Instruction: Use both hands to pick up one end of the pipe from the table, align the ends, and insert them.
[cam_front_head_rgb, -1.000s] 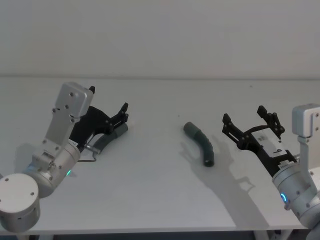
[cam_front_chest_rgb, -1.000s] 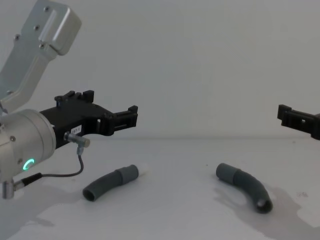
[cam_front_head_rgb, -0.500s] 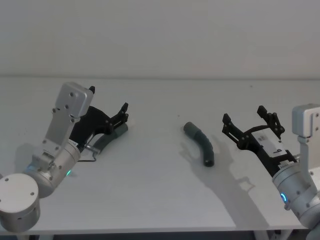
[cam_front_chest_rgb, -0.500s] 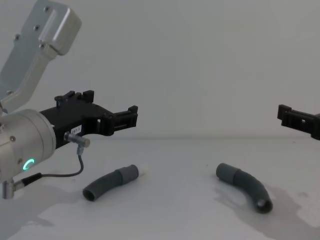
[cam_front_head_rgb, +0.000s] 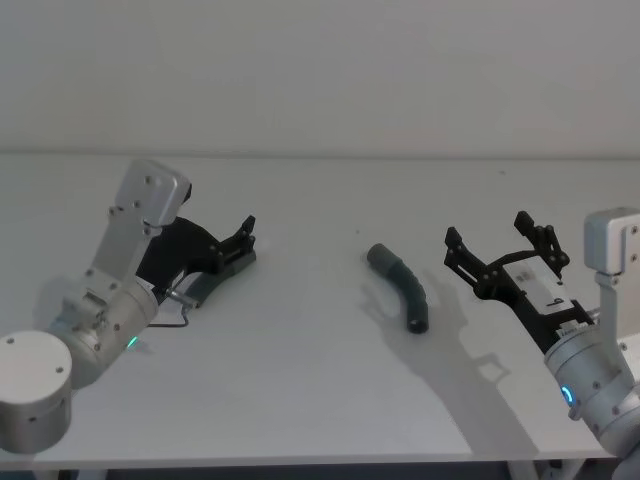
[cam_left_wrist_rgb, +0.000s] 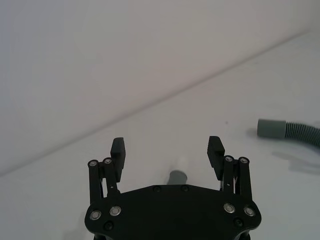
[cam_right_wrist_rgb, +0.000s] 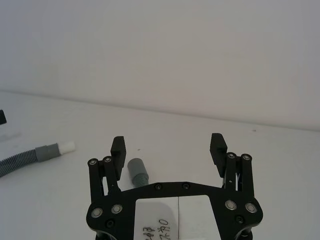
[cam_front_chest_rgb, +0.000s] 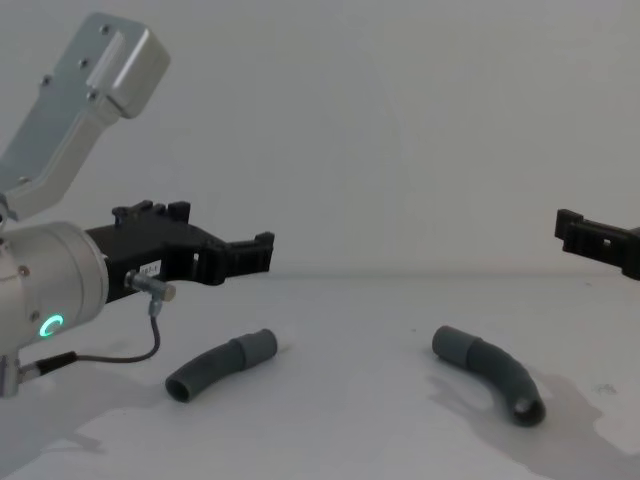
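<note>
The pipe lies in two curved dark grey pieces on the table (cam_front_head_rgb: 300, 390). The left piece (cam_front_chest_rgb: 220, 365) has a narrow white tip (cam_right_wrist_rgb: 66, 147) and rests under my left gripper (cam_front_head_rgb: 245, 240), which hovers just above it, open, with nothing held. In the left wrist view its grey end (cam_left_wrist_rgb: 178, 176) shows between the spread fingers of that gripper (cam_left_wrist_rgb: 167, 146). The right piece (cam_front_head_rgb: 402, 290), with its wide collar and ribbed neck (cam_left_wrist_rgb: 287, 131), sits mid-table. My right gripper (cam_front_head_rgb: 487, 230) stands open to its right, apart from it and above the table.
A thin grey cable (cam_front_chest_rgb: 140, 345) loops from the left wrist down toward the table. The table's front edge (cam_front_head_rgb: 300, 462) runs along the bottom of the head view. A plain wall stands behind the table.
My left gripper has dropped lower toward the left pipe piece. The right arm and both pipe pieces have not moved.
</note>
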